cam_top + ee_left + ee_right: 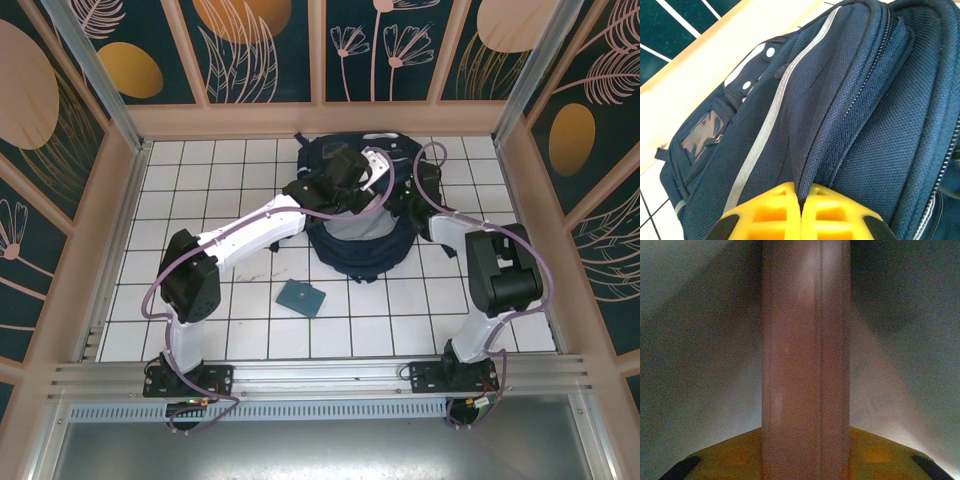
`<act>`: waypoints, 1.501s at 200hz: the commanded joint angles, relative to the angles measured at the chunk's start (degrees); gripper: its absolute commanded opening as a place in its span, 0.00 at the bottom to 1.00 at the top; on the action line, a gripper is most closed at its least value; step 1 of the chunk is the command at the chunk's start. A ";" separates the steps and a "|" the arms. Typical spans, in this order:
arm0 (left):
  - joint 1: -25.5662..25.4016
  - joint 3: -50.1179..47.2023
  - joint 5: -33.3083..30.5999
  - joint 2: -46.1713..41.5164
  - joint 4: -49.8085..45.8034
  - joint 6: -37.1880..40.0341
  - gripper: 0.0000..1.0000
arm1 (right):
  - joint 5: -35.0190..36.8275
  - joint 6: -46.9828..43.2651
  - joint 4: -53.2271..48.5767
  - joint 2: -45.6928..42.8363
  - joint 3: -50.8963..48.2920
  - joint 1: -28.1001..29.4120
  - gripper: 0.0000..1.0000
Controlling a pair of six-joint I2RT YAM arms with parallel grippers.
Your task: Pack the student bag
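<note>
The student bag point(356, 252), a large navy backpack with a grey reflective stripe, stands at the back middle of the tiled table. In the left wrist view the student bag point(850, 100) is seen close up. My left gripper point(801, 197) is shut on a fold of its fabric beside the zipper, and from above that left gripper point(347, 172) sits at the bag's top rim. My right gripper point(805, 442) is in a dim grey space, shut on a long pinkish-brown flat object point(805, 340) that stands upright between the jaws. From above, the right arm's wrist point(424, 188) reaches into the bag from the right.
A small teal booklet point(301, 298) lies flat on the white tiles in front of the bag. Patterned walls point(320, 50) enclose the back and both sides. A metal rail point(320, 375) runs along the near edge by the arm bases.
</note>
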 commanded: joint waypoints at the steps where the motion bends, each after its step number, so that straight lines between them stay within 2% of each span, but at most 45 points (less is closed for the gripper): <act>1: -0.56 1.14 3.01 -5.53 7.11 -3.32 0.00 | 6.13 5.29 12.83 3.19 2.27 2.81 0.25; 23: -0.58 0.99 2.40 -5.87 7.03 -3.92 0.00 | 6.67 5.38 10.04 5.94 6.42 4.29 0.32; 53: -0.50 0.85 1.04 -6.32 6.46 -4.62 0.00 | 4.60 1.12 1.83 3.31 7.38 4.68 0.60; 72: -0.53 0.97 -0.50 -6.24 6.10 -5.53 0.00 | 2.87 -0.50 -1.19 -1.21 4.04 4.40 0.68; 113: -0.56 1.55 -2.33 -5.89 5.18 -6.27 0.00 | -5.42 -8.71 -11.85 -10.67 -2.92 3.55 0.71; 146: -0.58 0.76 -2.01 -5.45 5.00 -6.36 0.00 | -8.77 -10.17 -15.85 -21.38 -11.18 3.62 0.71; 169: -0.58 -0.38 -0.93 -5.11 4.78 -6.57 0.00 | -6.75 -9.93 -20.60 -29.60 -15.85 3.25 0.67; 192: -0.56 -0.55 3.25 -4.50 3.54 -6.39 0.00 | -0.87 -10.21 -29.07 -37.19 -19.21 2.32 0.60; 210: -0.58 -0.11 6.94 -3.60 1.48 -5.59 0.00 | 2.09 -11.97 -33.38 -41.55 -20.56 1.15 0.60; 244: -0.58 -0.01 10.91 -1.03 -2.38 -4.38 0.00 | 1.59 -14.53 -36.41 -45.10 -19.34 -1.19 0.61; 256: -0.58 0.09 10.88 -0.47 -3.40 -5.11 0.10 | 0.25 -14.81 -35.95 -45.07 -18.38 -1.56 0.62; 272: -0.35 0.52 10.09 -0.60 -4.20 -7.82 0.37 | -0.17 -14.62 -35.43 -45.05 -16.97 -1.60 0.63; 286: 0.24 0.12 10.56 -1.61 -4.58 -10.28 0.54 | 0.62 -14.42 -36.02 -45.00 -15.70 -1.49 0.64; 300: 2.14 -1.69 11.58 -3.65 -4.58 -13.86 0.64 | 2.61 -14.49 -38.09 -44.69 -13.95 -1.35 0.64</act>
